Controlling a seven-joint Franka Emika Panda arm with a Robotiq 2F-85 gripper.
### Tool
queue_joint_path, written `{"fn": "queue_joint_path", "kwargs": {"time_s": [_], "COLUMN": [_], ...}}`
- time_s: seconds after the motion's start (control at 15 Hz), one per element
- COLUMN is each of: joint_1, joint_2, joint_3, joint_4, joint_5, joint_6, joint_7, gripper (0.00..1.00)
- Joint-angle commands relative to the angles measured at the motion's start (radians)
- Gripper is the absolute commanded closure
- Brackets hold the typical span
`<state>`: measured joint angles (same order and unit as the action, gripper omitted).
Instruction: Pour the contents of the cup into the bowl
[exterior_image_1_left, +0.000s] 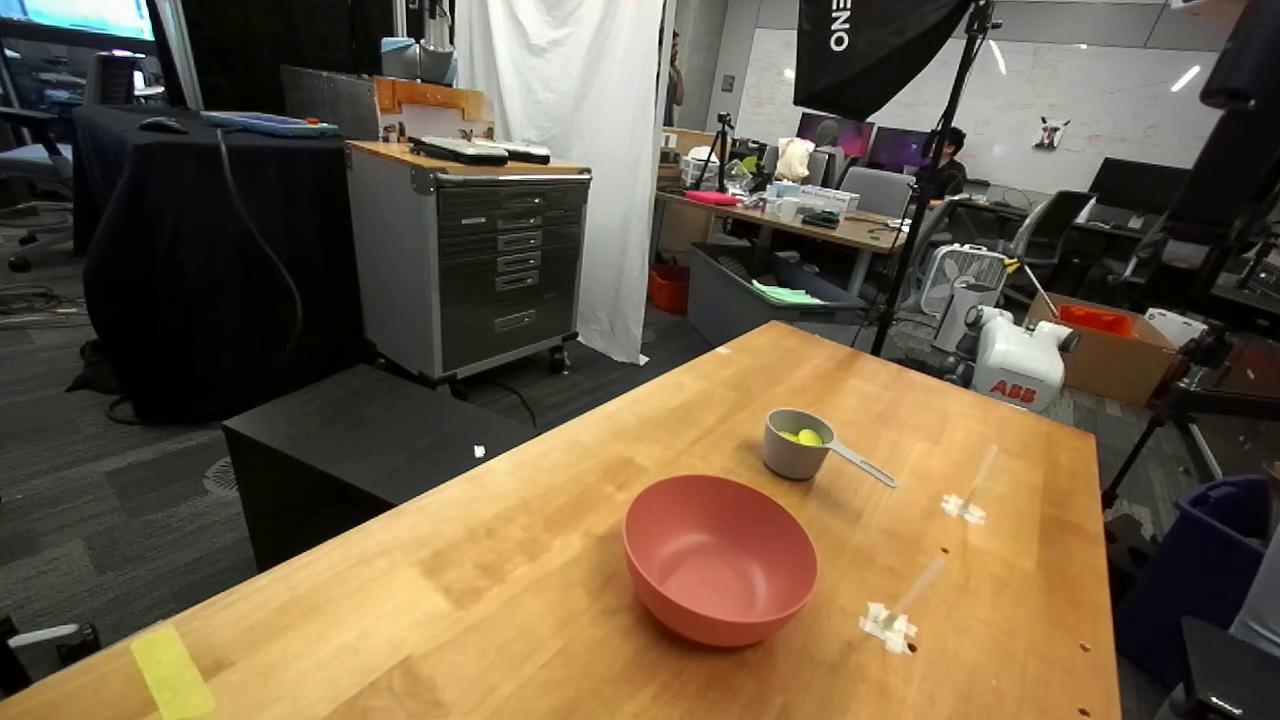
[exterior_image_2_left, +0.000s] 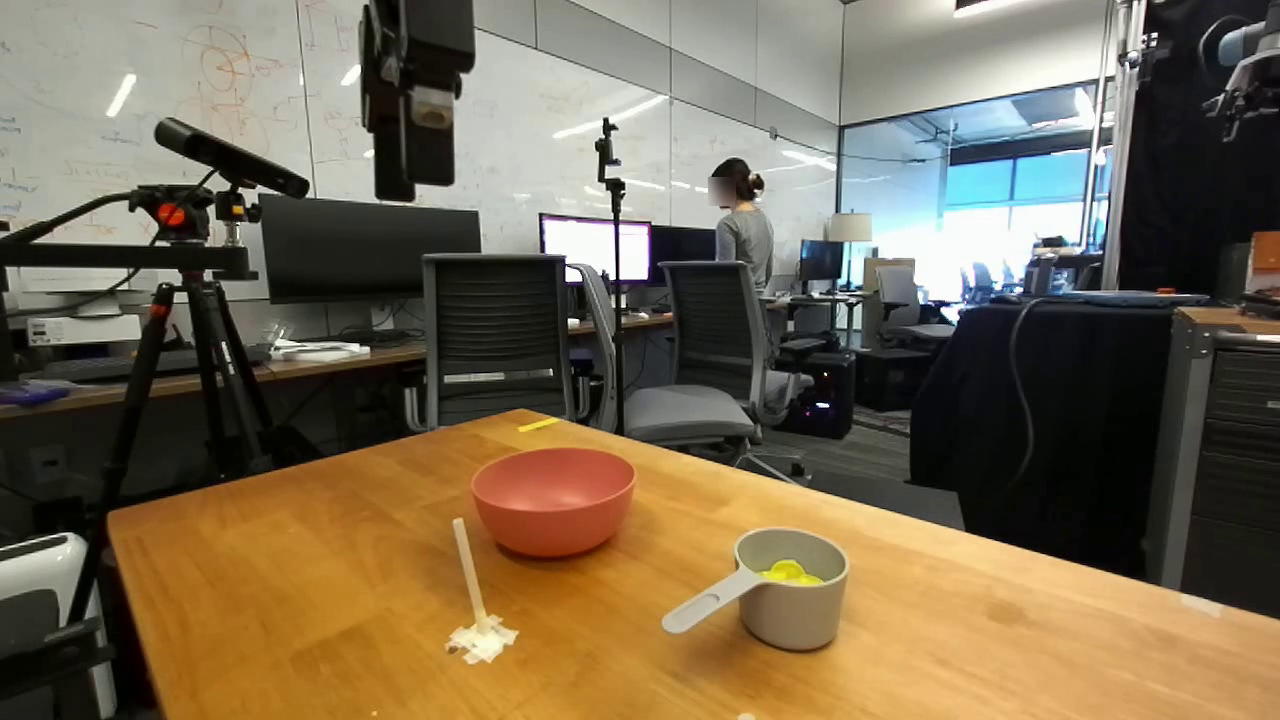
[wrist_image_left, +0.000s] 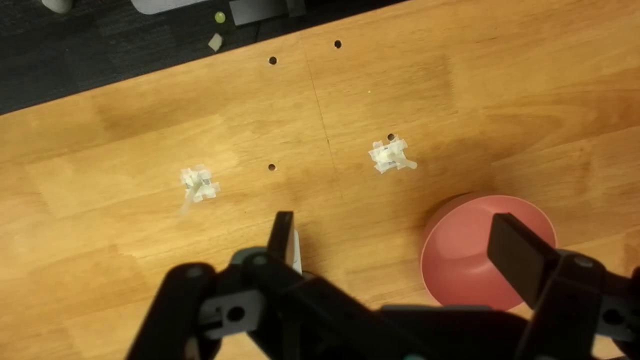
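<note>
A small grey cup (exterior_image_1_left: 790, 458) (exterior_image_2_left: 795, 612) with a long flat handle stands upright on the table in both exterior views. Inside it lie the contents (exterior_image_1_left: 808, 437) (exterior_image_2_left: 788, 571), a few bright yellow lumps. Beside it sits the wide salmon-pink bowl (exterior_image_1_left: 720, 570) (exterior_image_2_left: 553, 515) (wrist_image_left: 465, 240), upright with a bare inside. High above the table hangs my gripper (wrist_image_left: 394, 215) (exterior_image_2_left: 414, 188), its jaws wide apart with nothing between them. From the wrist, the bowl shows partly behind the right-hand finger. A strip of the cup's handle (wrist_image_left: 297, 252) peeks past the left-hand finger; the gripper hides the cup itself.
Two thin pale sticks (exterior_image_1_left: 982, 475) (exterior_image_1_left: 915, 585) rise from taped bases (wrist_image_left: 199, 185) (wrist_image_left: 390, 155) on the wooden table (exterior_image_1_left: 480, 600), near the bowl and cup. A yellow tape strip (exterior_image_1_left: 172, 670) marks one end. The table's edge (wrist_image_left: 150, 75) crosses the top of the wrist view.
</note>
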<state>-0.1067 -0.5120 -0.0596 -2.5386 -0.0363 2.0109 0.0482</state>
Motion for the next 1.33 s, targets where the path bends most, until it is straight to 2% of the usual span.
{"fn": "queue_joint_path", "kwargs": {"time_s": [0.0,0.27,0.53,0.73,1.0,1.27], "joint_1": [0.001,-0.007,-0.028,-0.037,-0.039,-0.044], "joint_2": [0.007,0.046,0.1,0.15,0.231,0.331], "joint_3": [0.002,-0.003,-0.013,-0.029,-0.051,-0.063], "joint_4": [-0.005,0.014,0.044,0.083,0.161,0.278], "joint_5": [-0.001,0.011,0.038,0.054,0.071,0.05], "joint_6": [0.027,0.107,0.256,0.305,0.321,0.266], "joint_7": [0.012,0.043,0.123,0.14,0.129,0.112], "gripper": [0.0,0.0,0.0,0.0,0.0,0.0]}}
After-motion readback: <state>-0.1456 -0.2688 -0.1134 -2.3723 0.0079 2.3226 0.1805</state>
